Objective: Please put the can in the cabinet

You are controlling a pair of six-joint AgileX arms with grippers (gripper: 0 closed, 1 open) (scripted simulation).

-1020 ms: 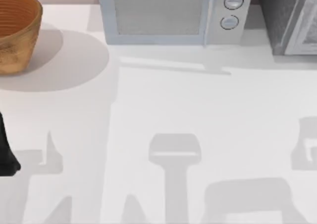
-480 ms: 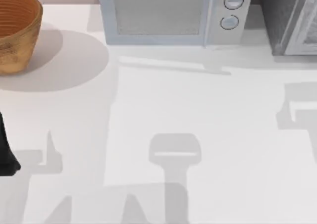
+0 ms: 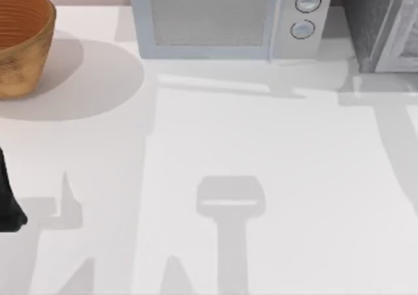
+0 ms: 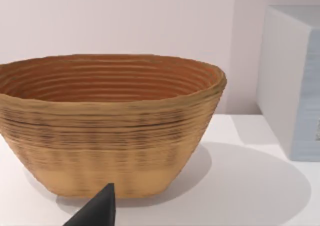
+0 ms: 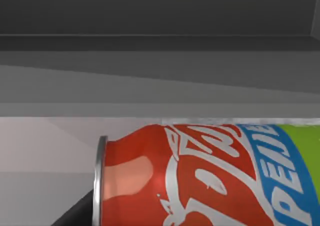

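Three things line the far edge of the white table (image 3: 261, 145) in the top view: a woven wicker basket (image 3: 23, 40) at left, a white microwave (image 3: 225, 19) with two round knobs in the middle, and the dark grey speckled cabinet (image 3: 369, 21) at right. The left arm sits parked at the table's left edge, a dark fingertip (image 4: 97, 211) pointing toward the basket; whether the left gripper is released or clenched cannot be told. In the right wrist view the red, blue and green can (image 5: 210, 178) lies sideways, close before the cabinet's dark grey interior, a dark finger (image 5: 75, 213) touching its silver rim, its grasp impossible to confirm.

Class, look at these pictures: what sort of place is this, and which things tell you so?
Probably a mock kitchen counter in a rendered simulation: a white microwave stands at the back of a plain white table, with a woven basket to its left and a dark grey speckled cabinet to its right.
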